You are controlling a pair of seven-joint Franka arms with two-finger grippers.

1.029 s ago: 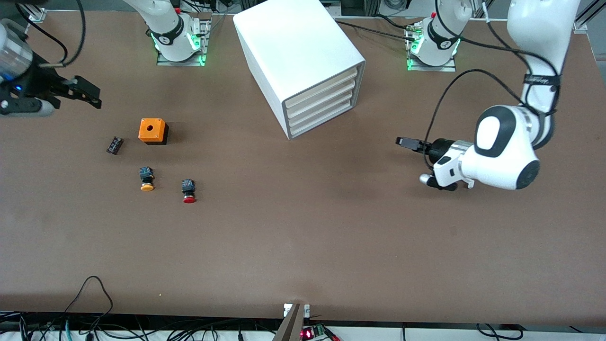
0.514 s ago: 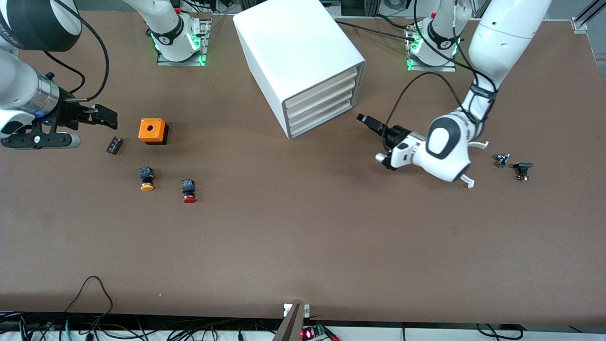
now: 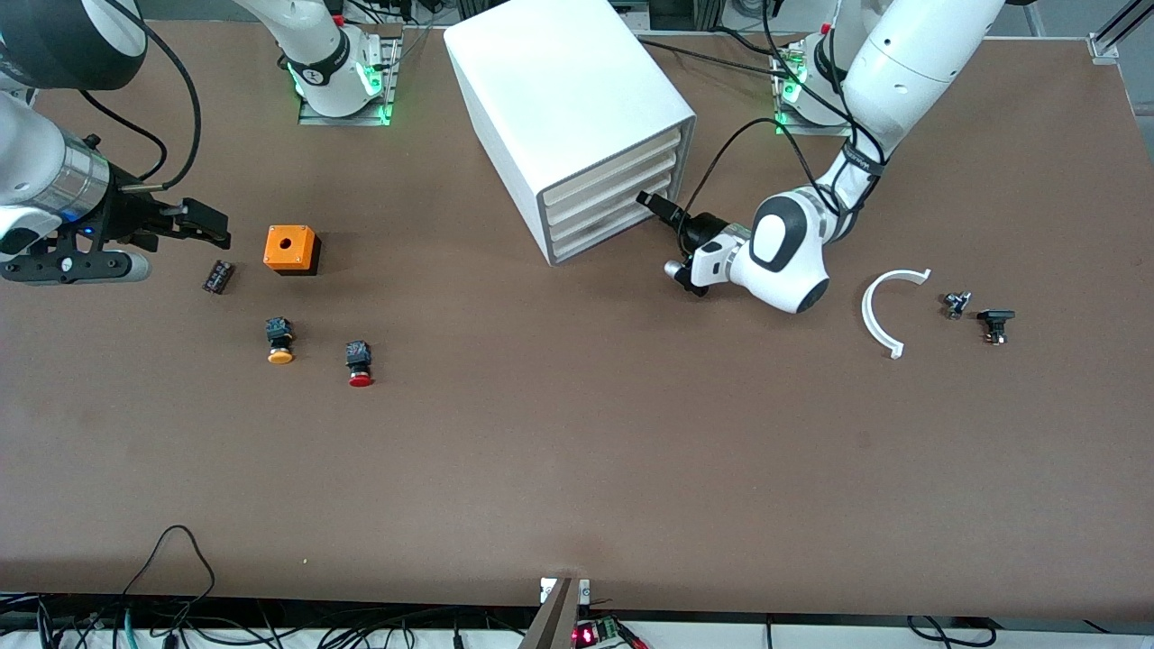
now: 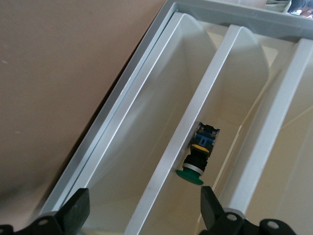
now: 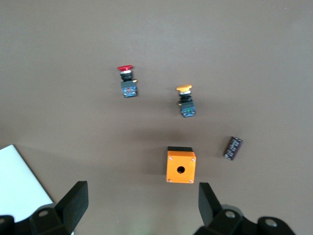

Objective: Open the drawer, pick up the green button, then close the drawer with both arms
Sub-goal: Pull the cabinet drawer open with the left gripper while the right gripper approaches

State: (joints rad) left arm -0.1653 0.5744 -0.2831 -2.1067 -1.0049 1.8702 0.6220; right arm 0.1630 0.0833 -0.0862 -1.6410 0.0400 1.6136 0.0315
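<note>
The white cabinet (image 3: 577,99) stands at the middle of the table with all its drawers shut flush. The drawer (image 3: 615,236) is the second lowest one. My left gripper (image 3: 651,204) is open and points at the drawer fronts from close by, touching nothing. In the left wrist view the left gripper (image 4: 143,208) straddles a white drawer lip (image 4: 195,117). The green-capped button (image 4: 198,159) lies on its side just past that lip; I cannot tell which drawer it lies in. My right gripper (image 3: 209,225) hangs open over the table next to the orange box (image 3: 292,248).
Toward the right arm's end lie a black component (image 3: 218,276), a yellow-capped button (image 3: 279,341) and a red-capped button (image 3: 360,364). Toward the left arm's end lie a white curved piece (image 3: 888,311) and two small dark parts (image 3: 956,304) (image 3: 994,323).
The left arm has swung in from its end of the table to the cabinet front, uncovering the curved piece and small parts. The right gripper has moved toward the orange box.
</note>
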